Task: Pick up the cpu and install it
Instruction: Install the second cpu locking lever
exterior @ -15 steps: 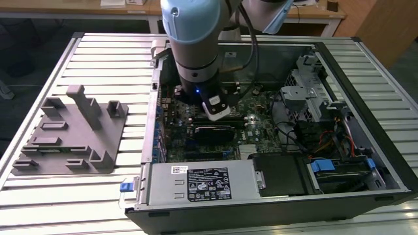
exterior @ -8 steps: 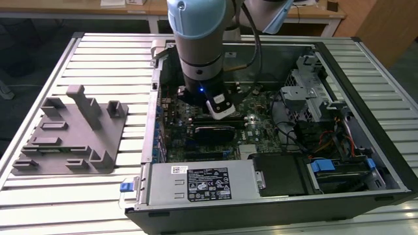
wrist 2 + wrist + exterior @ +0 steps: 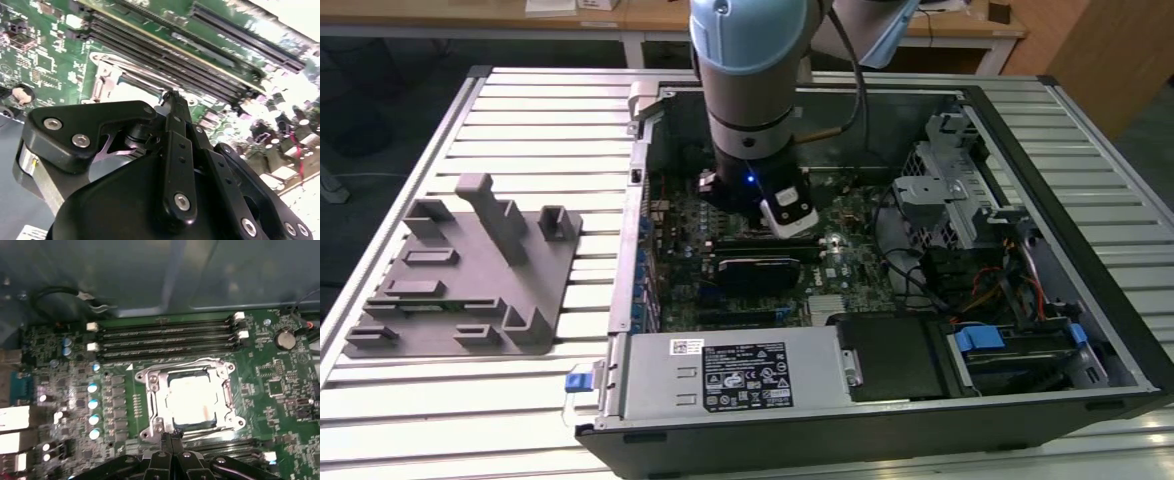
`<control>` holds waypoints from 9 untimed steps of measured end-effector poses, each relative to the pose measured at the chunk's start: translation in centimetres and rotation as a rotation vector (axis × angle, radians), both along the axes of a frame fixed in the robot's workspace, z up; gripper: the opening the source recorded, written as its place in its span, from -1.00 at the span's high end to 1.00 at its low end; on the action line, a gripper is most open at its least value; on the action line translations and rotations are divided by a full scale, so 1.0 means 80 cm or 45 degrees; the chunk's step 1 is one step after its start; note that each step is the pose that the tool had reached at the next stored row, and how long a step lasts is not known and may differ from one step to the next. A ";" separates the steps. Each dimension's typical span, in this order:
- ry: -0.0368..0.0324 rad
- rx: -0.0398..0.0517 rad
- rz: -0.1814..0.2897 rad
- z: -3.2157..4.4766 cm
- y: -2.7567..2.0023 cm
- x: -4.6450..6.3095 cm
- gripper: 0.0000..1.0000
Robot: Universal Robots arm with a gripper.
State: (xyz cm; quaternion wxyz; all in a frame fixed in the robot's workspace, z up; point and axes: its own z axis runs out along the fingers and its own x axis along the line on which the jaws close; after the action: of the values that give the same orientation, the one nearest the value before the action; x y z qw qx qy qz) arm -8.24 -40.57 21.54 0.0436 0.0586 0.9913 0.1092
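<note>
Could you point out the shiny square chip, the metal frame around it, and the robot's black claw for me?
Shiny silver-white square cpu point(image 3: 192, 399), first wrist view: middle of its metal top.
Silver metal socket frame point(image 3: 150, 377), first wrist view: one corner of the frame.
Black gripper point(image 3: 171, 434), first wrist view: tips of its closed fingers.

The exterior view looks down from high at the open computer case point(image 3: 881, 260) on the slatted table point(image 3: 520, 110), arm entering at 12 o'clock. Both wrist views sit close above the motherboard point(image 3: 280, 385), sharing its socket frame point(image 3: 187, 395) and memory slots point(image 3: 165, 47).
</note>
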 end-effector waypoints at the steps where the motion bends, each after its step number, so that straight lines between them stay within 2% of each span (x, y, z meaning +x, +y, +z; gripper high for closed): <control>1: 0.0001 -0.002 0.000 0.0001 0.0024 0.002 0.79; 9: 0.0001 -0.018 0.000 0.0000 0.0204 0.016 0.79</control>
State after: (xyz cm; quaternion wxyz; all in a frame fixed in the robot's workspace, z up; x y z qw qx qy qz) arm -6.97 -38.94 21.55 0.0440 0.0583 0.9921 0.1021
